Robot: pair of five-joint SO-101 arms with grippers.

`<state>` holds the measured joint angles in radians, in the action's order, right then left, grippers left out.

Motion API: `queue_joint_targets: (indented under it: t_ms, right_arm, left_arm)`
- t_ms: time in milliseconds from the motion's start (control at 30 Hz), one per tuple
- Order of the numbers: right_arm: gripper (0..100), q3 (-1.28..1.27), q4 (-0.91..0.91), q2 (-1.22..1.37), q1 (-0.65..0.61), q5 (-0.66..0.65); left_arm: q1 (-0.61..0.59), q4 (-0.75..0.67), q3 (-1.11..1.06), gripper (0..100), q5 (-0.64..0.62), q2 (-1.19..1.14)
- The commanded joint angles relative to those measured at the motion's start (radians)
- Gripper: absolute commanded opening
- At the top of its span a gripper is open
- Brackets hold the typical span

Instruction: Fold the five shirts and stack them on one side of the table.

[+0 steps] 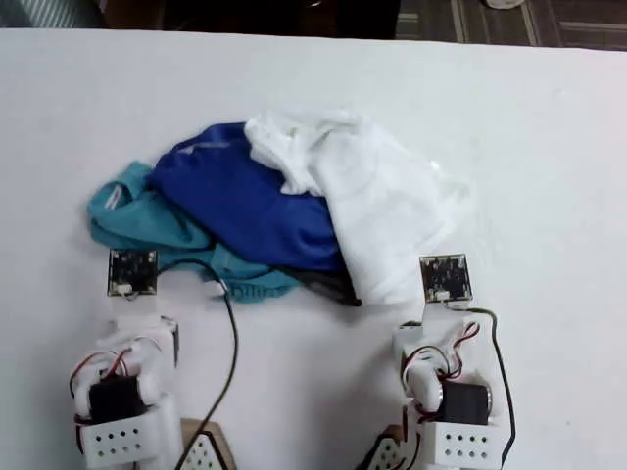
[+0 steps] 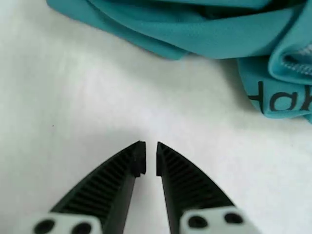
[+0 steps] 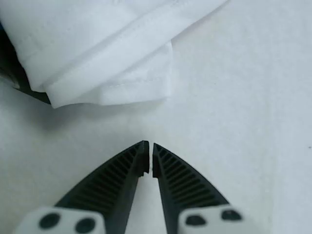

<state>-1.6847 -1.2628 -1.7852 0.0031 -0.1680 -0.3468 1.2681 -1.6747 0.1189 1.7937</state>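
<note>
High view has all the shirts in one heap mid-table: teal shirt (image 1: 127, 211) at the heap's 9 o'clock, blue shirt (image 1: 245, 201) draped over the middle, white shirt (image 1: 372, 206) at 3 o'clock, and a dark shirt (image 1: 328, 282) poking out at 6 o'clock. I count four colours, so I can't tell where the fifth is. Nothing looks folded or stacked yet.

Left gripper (image 2: 147, 158) sits just off the teal hem with its tips a sliver apart and nothing in them. Right gripper (image 3: 150, 158) is the same, nearly closed and empty, just short of the white shirt's corner.

What I'd worry about is the layers overlapping, so tugging one shirt probably drags its neighbours along. A pinch could also catch two fabrics at once. That black cable (image 1: 230, 343) runs toward 6 o'clock from the teal hem, so it could snag cloth. White shirt on white table (image 1: 549, 147) (edges are hard to pick out) invites a missed grab.

Surface is plain white and looks smooth. At 12 o'clock there's dark floor (image 1: 470, 20) past the table edge.
</note>
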Motion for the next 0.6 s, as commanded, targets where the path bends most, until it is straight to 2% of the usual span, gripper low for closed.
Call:
queue_joint_targets:
  t_ms: [0, 433, 567]
  right_arm:
    - [2.3, -0.008, -0.005, -0.01, -0.008, -0.008]
    - [2.2, -0.008, -0.005, -0.01, -0.01, -0.005]
    - [2.3, -0.008, -0.004, -0.012, -0.012, -0.002]
  left_arm:
    - [-0.008, 0.003, -0.021, 7, -0.006, -0.003]
    - [-0.005, 0.003, -0.021, 7, -0.006, -0.002]
    - [0.048, 0.006, -0.021, 7, -0.005, 0.002]
